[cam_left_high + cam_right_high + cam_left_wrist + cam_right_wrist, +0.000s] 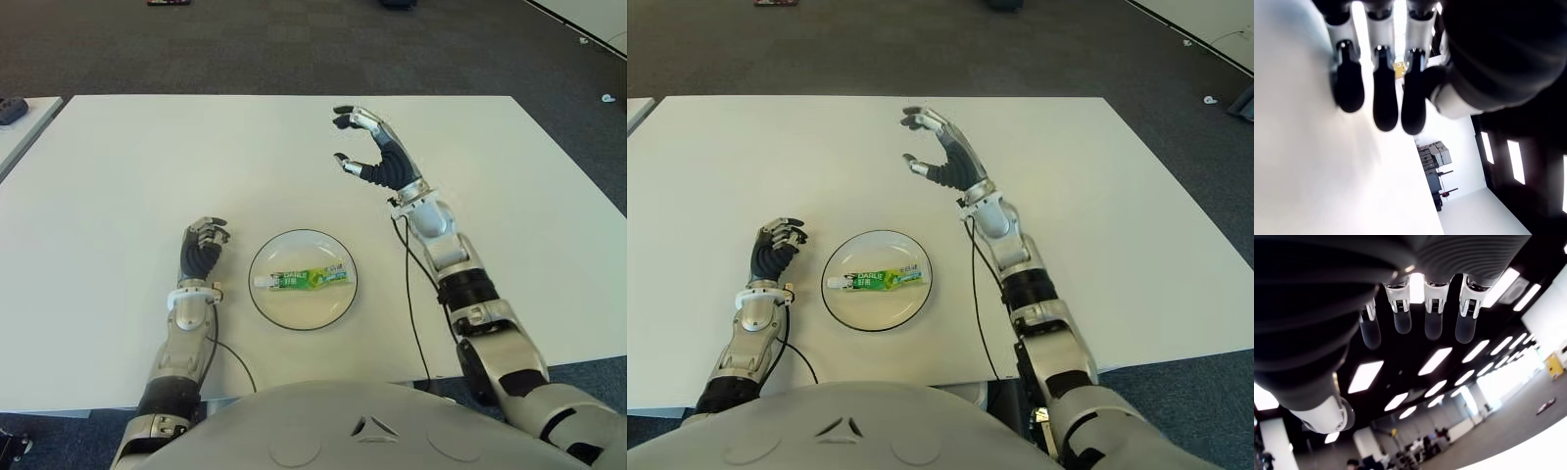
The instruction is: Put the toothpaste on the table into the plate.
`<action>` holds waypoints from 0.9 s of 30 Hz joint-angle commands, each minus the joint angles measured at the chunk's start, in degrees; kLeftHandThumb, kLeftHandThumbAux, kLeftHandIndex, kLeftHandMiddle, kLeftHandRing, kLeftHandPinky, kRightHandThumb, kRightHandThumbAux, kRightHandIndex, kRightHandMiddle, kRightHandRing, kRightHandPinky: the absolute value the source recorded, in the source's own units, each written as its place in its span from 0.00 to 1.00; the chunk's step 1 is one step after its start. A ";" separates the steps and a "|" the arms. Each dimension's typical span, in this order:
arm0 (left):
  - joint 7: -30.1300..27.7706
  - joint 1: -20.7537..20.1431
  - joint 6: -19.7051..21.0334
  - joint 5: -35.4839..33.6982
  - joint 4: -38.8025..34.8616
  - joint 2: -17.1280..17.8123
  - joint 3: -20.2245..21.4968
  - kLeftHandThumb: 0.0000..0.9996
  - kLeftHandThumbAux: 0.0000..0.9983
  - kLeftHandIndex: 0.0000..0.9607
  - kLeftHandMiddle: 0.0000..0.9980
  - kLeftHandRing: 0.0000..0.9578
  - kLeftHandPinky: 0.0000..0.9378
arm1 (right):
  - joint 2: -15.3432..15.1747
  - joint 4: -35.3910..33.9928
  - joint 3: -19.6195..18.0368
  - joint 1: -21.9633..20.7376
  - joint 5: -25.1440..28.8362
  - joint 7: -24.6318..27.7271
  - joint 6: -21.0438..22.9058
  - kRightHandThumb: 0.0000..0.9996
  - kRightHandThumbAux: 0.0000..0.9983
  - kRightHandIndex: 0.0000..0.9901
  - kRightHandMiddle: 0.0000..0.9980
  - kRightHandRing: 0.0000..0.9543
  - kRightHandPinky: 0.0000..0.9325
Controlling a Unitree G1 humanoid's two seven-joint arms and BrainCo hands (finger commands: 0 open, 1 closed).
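Note:
A green and white toothpaste tube [302, 279] lies flat inside the white plate [303, 313] with a dark rim, near the table's front edge. My right hand [364, 145] is raised above the table behind and to the right of the plate, fingers spread and holding nothing; its wrist view shows the fingers [1433, 322] against the ceiling. My left hand [201, 247] shows just left of the plate, its fingers [1385, 95] curled with nothing in them.
The white table [147, 176] stretches wide around the plate. A second table edge with a dark object [12, 110] shows at the far left. Cables [411, 304] run along both arms to the table's front edge.

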 commanded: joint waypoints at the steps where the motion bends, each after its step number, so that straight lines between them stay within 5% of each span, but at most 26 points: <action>1: -0.15 -0.93 1.43 0.04 1.87 0.49 0.14 0.71 0.72 0.45 0.56 0.58 0.55 | 1.22 0.15 -2.10 0.64 1.41 -1.94 1.65 0.44 0.80 0.30 0.30 0.29 0.36; 7: -0.30 -1.94 0.16 -0.15 3.30 0.96 0.18 0.71 0.72 0.45 0.56 0.58 0.55 | 1.14 -1.22 -5.38 4.21 2.96 -3.56 2.58 0.67 0.74 0.40 0.33 0.33 0.35; 27: -2.92 -3.80 0.19 -2.55 2.67 0.84 -0.11 0.70 0.72 0.45 0.55 0.57 0.54 | 9.14 2.43 -9.05 13.65 6.75 -10.48 1.20 0.70 0.73 0.43 0.42 0.40 0.38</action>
